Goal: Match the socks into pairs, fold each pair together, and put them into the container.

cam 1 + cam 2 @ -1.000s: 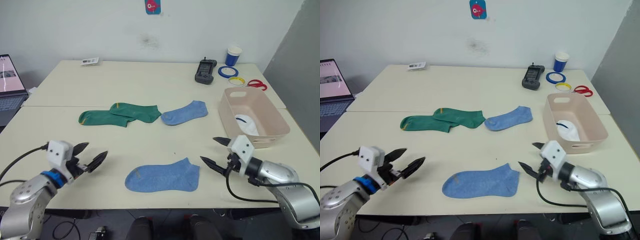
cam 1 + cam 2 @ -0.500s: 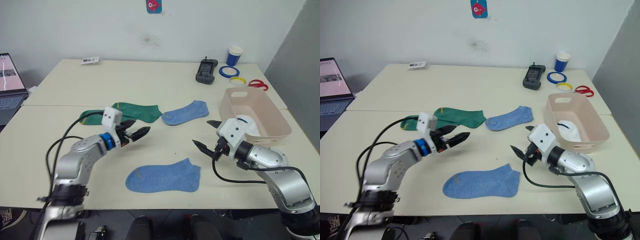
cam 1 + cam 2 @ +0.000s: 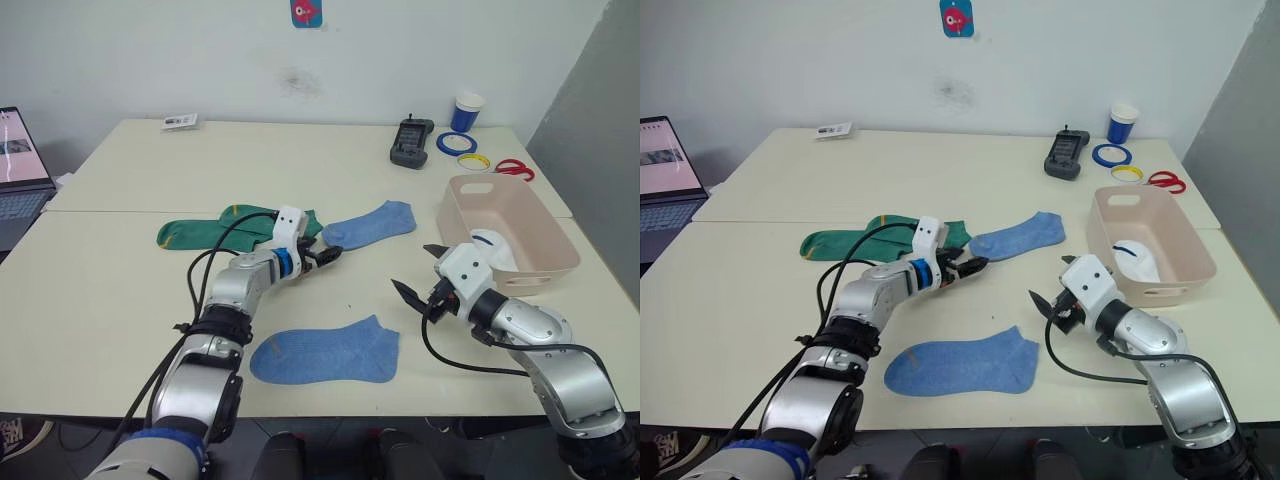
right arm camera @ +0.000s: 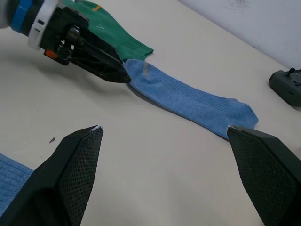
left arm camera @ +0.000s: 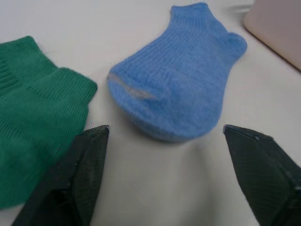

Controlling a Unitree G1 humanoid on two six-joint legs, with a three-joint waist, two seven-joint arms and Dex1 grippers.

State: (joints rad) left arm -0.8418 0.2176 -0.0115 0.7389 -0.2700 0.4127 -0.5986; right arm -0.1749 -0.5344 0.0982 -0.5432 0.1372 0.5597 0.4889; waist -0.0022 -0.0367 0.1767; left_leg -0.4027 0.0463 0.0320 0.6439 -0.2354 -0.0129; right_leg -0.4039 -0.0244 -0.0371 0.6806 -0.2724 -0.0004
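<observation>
left gripper [image 3: 332, 256]: my fingers were spread wide with nothing between them, tips right at the toe end of the far blue sock [image 3: 368, 224]. My left wrist view showed that toe sitting in the gap between my fingers, not pinched, with the green cuff just beside it.
right gripper [image 3: 420, 270]: also spread open and empty, hovering over bare table [image 3: 130, 300] between the two blue socks. My right wrist view caught my left gripper's tips touching the far blue sock's toe.
near blue sock [image 3: 325, 353]: flat by the front table edge, well apart from both grippers.
green socks [image 3: 236, 226]: two, overlapping, just left of the far blue sock.
container [image 3: 510, 234]: pink tub on my right side, near my right arm, with something white [image 3: 494, 250] lying inside. Head views showed that; my left wrist view caught only the tub's edge.
back edge: a blue cup [image 3: 467, 111], tape rings, scissors, and a dark handheld device.
</observation>
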